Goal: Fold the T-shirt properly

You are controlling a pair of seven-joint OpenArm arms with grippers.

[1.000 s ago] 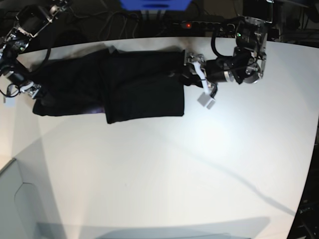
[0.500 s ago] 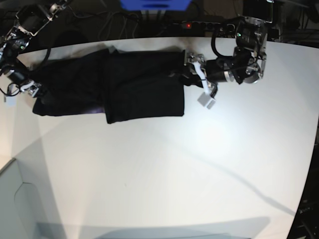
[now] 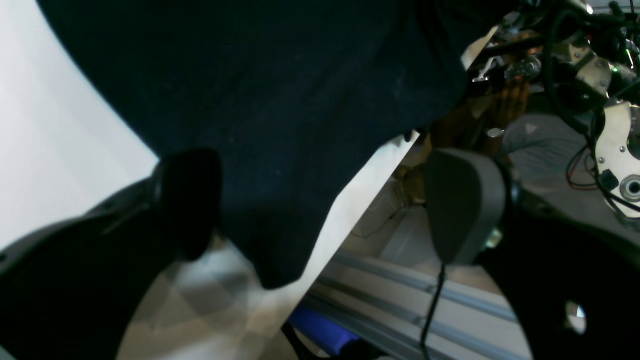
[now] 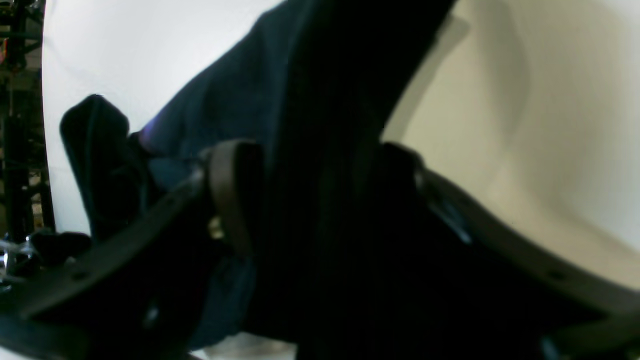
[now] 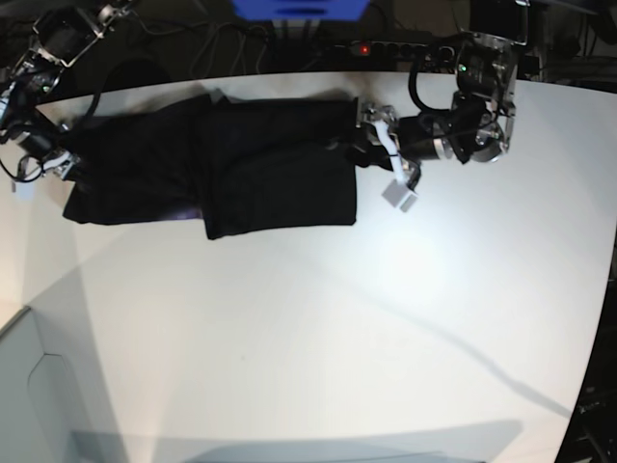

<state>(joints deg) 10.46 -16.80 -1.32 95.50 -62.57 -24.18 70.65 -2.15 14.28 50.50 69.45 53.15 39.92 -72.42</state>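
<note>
1. Compared with one second ago, only the right gripper point(image 5: 60, 164) has shifted: it sits at the end of the T-shirt point(image 5: 241, 174) away from the left gripper point(image 5: 381, 149), and its jaws have narrowed around a thick fold of cloth point(image 4: 320, 200).
2. Whether it grips firmly already, the views cannot tell.
3. The left gripper is spread wide, with one corner of the shirt between its fingers point(image 3: 190, 200), holding nothing.
4. The T-shirt lies along the far edge of the white table point(image 5: 337, 318), its long axis running from one gripper to the other; each arm is nearest to its own end.
</note>
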